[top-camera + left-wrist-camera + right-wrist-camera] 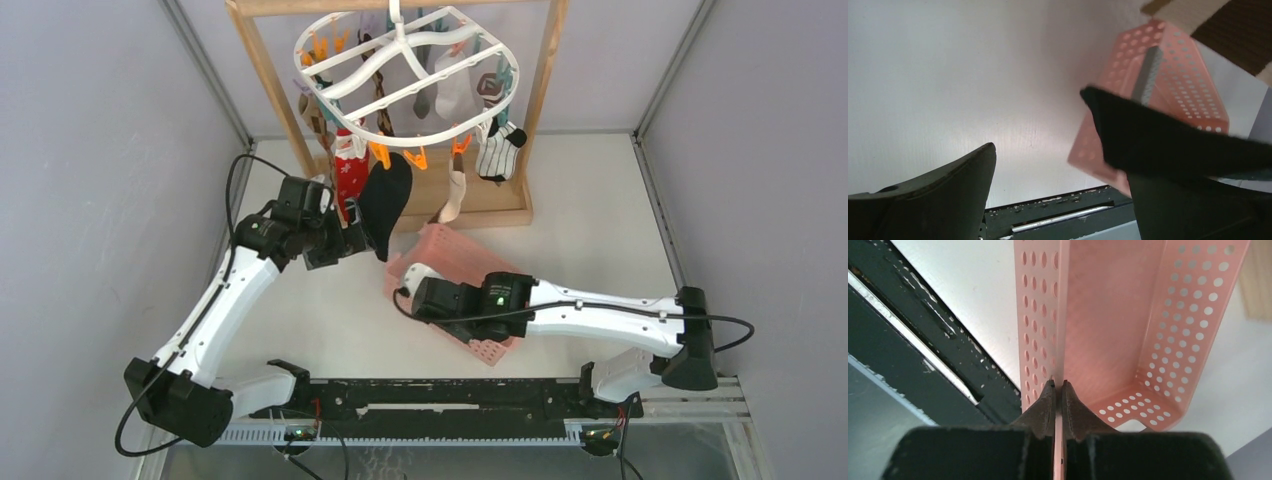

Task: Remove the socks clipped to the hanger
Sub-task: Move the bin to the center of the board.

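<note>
Far left by the hanger [398,42], my left gripper [350,238] gapes wide, black sock [388,195] half-hiding one finger [1178,210]; right gripper [1058,386], stretched low, pinches the basket [1168,325] wall.

One high view from behind, two close ones from the wrists.
The top camera looks down and forward over the arm bases [185,400], across the white desk [600,230] to the hanger [400,48] at the far side. The left wrist camera sits low, looking past its dark fingers [938,195] at the pink basket [1173,70]. The right wrist camera looks along its own fingers [1045,407], hard up against that basket's wall. All three views share the basket.
</note>
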`<state>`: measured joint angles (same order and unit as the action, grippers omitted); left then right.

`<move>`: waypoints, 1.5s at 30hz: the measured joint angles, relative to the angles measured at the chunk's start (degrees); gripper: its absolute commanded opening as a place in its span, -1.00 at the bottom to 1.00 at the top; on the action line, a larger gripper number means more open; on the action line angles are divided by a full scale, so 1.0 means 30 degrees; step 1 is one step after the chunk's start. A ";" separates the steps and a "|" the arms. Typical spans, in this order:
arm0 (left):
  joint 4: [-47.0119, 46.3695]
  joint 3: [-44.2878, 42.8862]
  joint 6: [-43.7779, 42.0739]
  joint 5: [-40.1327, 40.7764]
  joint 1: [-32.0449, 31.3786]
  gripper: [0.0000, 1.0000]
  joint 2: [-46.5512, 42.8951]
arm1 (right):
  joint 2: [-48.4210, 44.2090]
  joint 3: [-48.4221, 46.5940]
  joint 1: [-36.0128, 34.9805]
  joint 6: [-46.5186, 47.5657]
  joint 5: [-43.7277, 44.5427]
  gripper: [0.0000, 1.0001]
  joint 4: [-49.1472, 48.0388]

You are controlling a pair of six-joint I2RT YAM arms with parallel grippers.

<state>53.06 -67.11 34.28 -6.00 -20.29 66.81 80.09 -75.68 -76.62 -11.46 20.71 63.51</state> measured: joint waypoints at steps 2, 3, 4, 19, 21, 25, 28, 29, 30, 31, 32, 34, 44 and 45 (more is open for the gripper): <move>0.0044 0.0160 0.0000 0.0124 0.0007 0.99 -0.0219 | 0.0503 0.0000 -0.0255 0.1814 -0.0007 -0.84 -0.1129; 0.0066 0.0277 0.0007 0.0240 0.0022 1.00 -0.0379 | 0.0911 0.0000 -0.0350 0.2754 -0.0087 -0.81 -0.1749; 0.0109 0.0335 0.0007 0.0306 0.0022 1.00 -0.0452 | 0.1362 0.0000 -0.0401 0.3563 -0.0233 -0.77 -0.2280; 0.0306 0.1406 0.0102 0.0619 0.0073 0.99 -0.1027 | 0.4087 -0.0109 -0.0503 0.6528 -0.2361 0.18 -0.4626; 0.0299 0.1464 0.0102 0.0627 0.0073 0.99 -0.1056 | 0.4073 -0.0452 -0.0481 0.6084 -0.2375 0.18 -0.4211; 0.0270 0.1472 0.0109 0.0634 0.0073 0.99 -0.1056 | 0.3818 -0.2448 0.0138 0.4138 -0.2361 0.19 -0.2747; 0.0124 0.1472 0.0109 0.0627 0.0080 1.00 -0.1020 | 0.3286 -0.4211 0.1494 0.2142 -0.2441 0.19 -0.1603; 0.0022 0.1472 0.0109 0.0590 0.0080 1.00 -0.0976 | 0.3075 -0.4648 0.2200 0.1428 -0.2463 0.18 -0.1231; -0.0087 0.1472 0.0109 0.0568 0.0073 1.00 -0.0889 | 0.2878 -0.4940 0.2878 0.0831 -0.2412 0.19 -0.0896; -0.0204 0.1472 0.0109 0.0532 0.0080 1.00 -0.0772 | 0.2630 -0.5100 0.3701 0.0124 -0.2404 0.19 -0.0561; -0.0350 0.1472 0.0102 0.0474 0.0073 1.00 -0.0597 | 0.2382 -0.5115 0.4371 -0.0481 -0.2419 0.19 -0.0219; -0.0648 0.1464 0.0087 0.0401 0.0073 0.99 -0.0102 | 0.1778 -0.4758 0.5931 -0.1756 -0.2441 0.19 0.0546; -0.1078 0.1326 -0.0284 0.0284 0.0073 1.00 0.2637 | -0.1887 0.1596 1.1183 -0.5399 -0.5348 0.19 0.1224; -0.1078 0.1326 -0.0291 0.0291 0.0073 1.00 0.2710 | -0.2033 0.1953 1.1431 -0.5486 -0.5668 0.18 0.1195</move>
<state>49.82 -63.13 33.41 -5.13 -20.08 74.94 74.00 -69.82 -42.33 -27.92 3.70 67.09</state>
